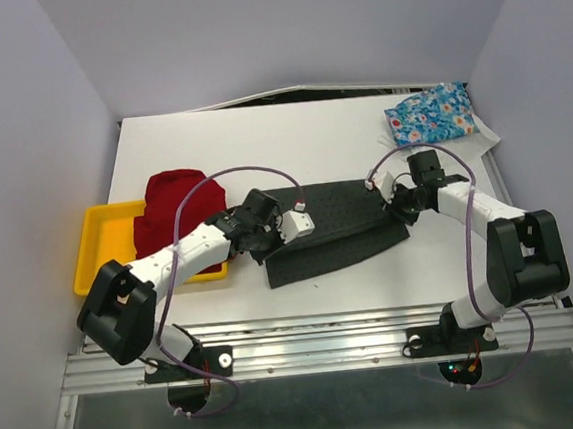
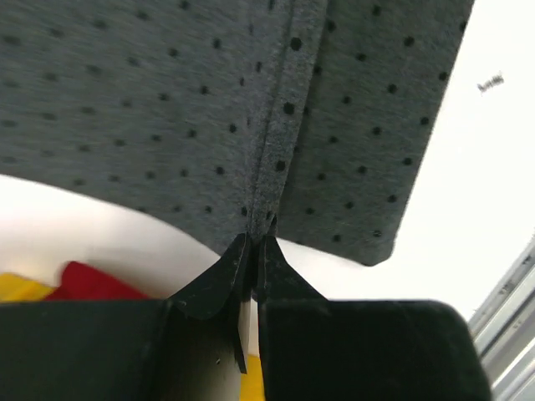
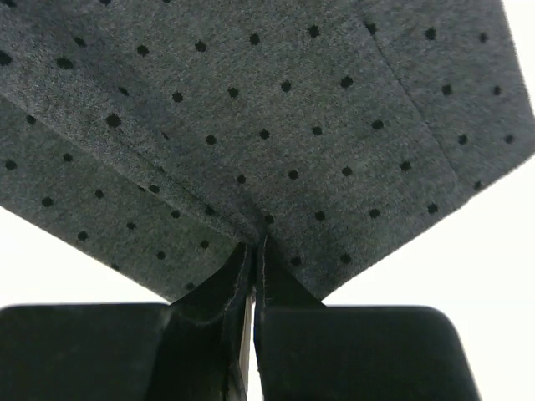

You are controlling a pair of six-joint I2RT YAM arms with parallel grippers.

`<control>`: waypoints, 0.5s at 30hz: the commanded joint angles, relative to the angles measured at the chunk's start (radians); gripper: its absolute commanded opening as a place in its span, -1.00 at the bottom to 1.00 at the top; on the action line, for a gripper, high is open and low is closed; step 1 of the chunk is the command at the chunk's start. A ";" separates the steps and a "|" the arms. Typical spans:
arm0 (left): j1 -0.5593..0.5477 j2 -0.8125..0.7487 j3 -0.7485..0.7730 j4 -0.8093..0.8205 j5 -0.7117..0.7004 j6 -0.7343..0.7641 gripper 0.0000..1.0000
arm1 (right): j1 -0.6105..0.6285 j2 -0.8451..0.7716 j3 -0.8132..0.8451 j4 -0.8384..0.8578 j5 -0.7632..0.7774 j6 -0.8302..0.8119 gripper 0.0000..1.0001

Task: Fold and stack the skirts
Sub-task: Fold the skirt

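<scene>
The charcoal grey dotted skirt lies spread in the middle of the table between both arms. My left gripper is shut on its left edge; in the left wrist view the grey cloth is pinched at the tips. My right gripper is shut on the skirt's right edge; the cloth fans out from the tips. The deep red skirt lies heaped on the yellow tray. The blue floral skirt lies folded at the far right corner.
The yellow tray sits at the left edge of the white table; red cloth and a yellow strip show under the left wrist. White walls close the table on three sides. A metal rail runs along the near edge.
</scene>
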 commanded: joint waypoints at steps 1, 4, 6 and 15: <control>-0.025 0.027 -0.053 0.069 -0.054 -0.090 -1.00 | -0.004 -0.029 -0.041 0.117 0.019 -0.015 -0.99; -0.025 0.077 -0.053 0.083 -0.033 -0.103 -1.00 | 0.005 -0.030 -0.046 0.126 0.016 0.004 -0.99; -0.027 0.089 -0.043 0.084 -0.044 -0.103 -1.00 | 0.005 -0.032 -0.035 0.126 0.017 0.008 -0.99; -0.024 0.022 0.180 -0.099 -0.071 -0.060 -1.00 | 0.005 -0.078 0.121 0.034 0.037 0.007 -0.99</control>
